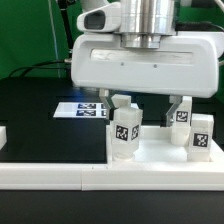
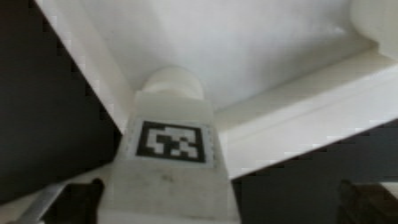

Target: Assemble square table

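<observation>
Square table slab [image 1: 150, 150] lying flat on the black desk [image 1: 35, 110], claw [image 1: 150, 108] open above one tagged leg [image 1: 124, 130] upright on it; misalignment is risking a tilted, jammed leg.

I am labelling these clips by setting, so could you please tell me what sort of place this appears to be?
Probably a robotics lab bench, not a home or workshop: the black table carries a marker board, the white legs wear tracking tags, and an end effector works above the square tabletop.
</observation>
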You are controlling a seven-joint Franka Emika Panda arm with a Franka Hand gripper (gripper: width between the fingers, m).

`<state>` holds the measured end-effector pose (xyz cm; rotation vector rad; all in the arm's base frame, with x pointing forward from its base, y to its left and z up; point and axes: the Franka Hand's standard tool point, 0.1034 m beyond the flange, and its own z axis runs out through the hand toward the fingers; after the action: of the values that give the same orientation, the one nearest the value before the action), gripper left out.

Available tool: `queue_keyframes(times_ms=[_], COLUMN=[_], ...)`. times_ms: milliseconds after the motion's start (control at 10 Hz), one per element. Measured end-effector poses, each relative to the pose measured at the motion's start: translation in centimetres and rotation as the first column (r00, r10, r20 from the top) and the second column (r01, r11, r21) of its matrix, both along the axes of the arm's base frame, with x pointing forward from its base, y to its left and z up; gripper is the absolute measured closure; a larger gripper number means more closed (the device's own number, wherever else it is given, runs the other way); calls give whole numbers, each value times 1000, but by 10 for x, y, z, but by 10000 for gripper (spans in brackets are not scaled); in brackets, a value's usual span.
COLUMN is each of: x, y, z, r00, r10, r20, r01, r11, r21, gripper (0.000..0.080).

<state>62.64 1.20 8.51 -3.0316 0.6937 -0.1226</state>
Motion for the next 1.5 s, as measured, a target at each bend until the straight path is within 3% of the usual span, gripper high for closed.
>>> queue_keyframes(times_ms=[200,400,500,600,800,1100,1300,1500], x=[1,1,0,-1,-1,-2,-5,-6], y=[3,2,0,-3,-4,-6,-13,-11], z=[-1,-1,-2,-3,-3,-4,-7,-10], r00=[1000,1000,1000,999,996,953,798,562], r10=[1,-1,-22,-48,-89,-302,-602,-826], r20=[9,8,7,4,3,-2,-10,-40], r01=[-1,1,22,48,89,302,602,822], r11=[1000,1000,1000,999,996,953,796,552], r21=[-5,-5,-6,-6,-2,18,64,142], gripper=[150,409,409,498,500,501,504,506])
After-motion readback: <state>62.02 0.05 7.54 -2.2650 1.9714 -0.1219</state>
